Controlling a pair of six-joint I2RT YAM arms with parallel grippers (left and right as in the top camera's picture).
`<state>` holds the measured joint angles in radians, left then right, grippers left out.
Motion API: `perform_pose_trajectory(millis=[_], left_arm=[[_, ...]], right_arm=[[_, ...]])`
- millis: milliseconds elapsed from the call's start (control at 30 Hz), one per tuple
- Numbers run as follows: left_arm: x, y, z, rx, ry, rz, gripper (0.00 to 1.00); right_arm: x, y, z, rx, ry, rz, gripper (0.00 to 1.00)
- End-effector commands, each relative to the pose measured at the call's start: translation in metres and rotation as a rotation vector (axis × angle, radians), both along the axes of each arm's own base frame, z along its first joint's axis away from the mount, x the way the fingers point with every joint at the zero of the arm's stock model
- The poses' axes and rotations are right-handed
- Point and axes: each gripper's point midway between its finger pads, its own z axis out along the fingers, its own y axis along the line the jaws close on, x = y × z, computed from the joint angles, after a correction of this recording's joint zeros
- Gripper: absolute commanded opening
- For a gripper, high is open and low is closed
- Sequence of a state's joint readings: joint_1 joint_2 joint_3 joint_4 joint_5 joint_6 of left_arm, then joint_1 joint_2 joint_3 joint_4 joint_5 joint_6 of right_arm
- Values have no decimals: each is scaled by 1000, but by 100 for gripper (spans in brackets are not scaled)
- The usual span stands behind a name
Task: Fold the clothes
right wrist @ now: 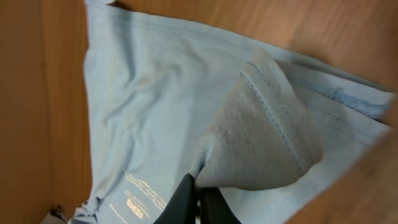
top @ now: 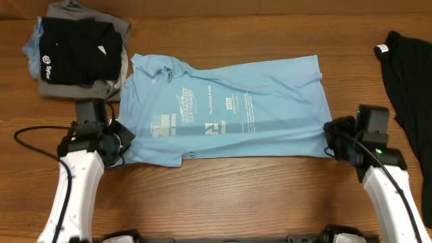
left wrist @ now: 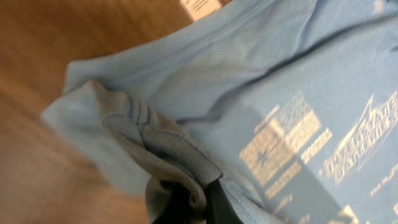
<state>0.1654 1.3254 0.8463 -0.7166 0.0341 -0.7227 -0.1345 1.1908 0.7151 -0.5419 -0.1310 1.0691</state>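
Observation:
A light blue T-shirt (top: pixel 229 108) with pale lettering lies spread across the middle of the wooden table (top: pixel 223 196). My left gripper (top: pixel 123 143) is shut on the shirt's near left corner; in the left wrist view the bunched cloth (left wrist: pixel 168 149) rises out of the dark fingers (left wrist: pixel 217 202). My right gripper (top: pixel 329 140) is shut on the near right corner, where a fold of hem (right wrist: pixel 261 137) is pinched between its black fingertips (right wrist: pixel 183 196). A black garment with a white tag (top: pixel 408 74) lies at the far right.
At the back left sits a pile of clothes (top: pixel 77 50), black on top of grey and blue pieces. Each arm's cable runs over the table beside it. The table's near edge is close behind both arms.

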Motion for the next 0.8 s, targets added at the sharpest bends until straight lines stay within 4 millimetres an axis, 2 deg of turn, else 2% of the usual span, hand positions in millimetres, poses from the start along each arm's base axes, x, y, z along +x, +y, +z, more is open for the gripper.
perform_pose_trajectory(millis=[0,133,333,367,400,467,500,533,667,767], left_arm=[[19,7,-2,28,-32,-8,4],[30,9,-12,28,-36,-8,4],[44,12,-24,31,-48,-9,5],[46,12,-25,32,-53,-8,11],[49,12,-26,33,-58,-9,25],[53,13,-26,38,-72,-13,45],[55,13,-24,44,-84,-24,60],[58,14,-22,50,-95,-35,68],[60,14,-6,71,-84,-83,73],[55,13,12,72,-40,-106,75]], right_arm=[[23,3,0,-13,-38,21,4],[31,2,-18,-11,-7,20,4],[28,-3,-48,-29,85,3,6],[29,-3,-50,-36,85,14,15],[32,-3,-51,-49,74,35,30],[37,-3,-49,-75,50,75,66],[40,-4,-47,-94,33,99,84],[44,-3,-45,-114,14,131,100],[52,6,-31,-143,-44,267,100],[49,8,-20,-134,-34,281,100]])
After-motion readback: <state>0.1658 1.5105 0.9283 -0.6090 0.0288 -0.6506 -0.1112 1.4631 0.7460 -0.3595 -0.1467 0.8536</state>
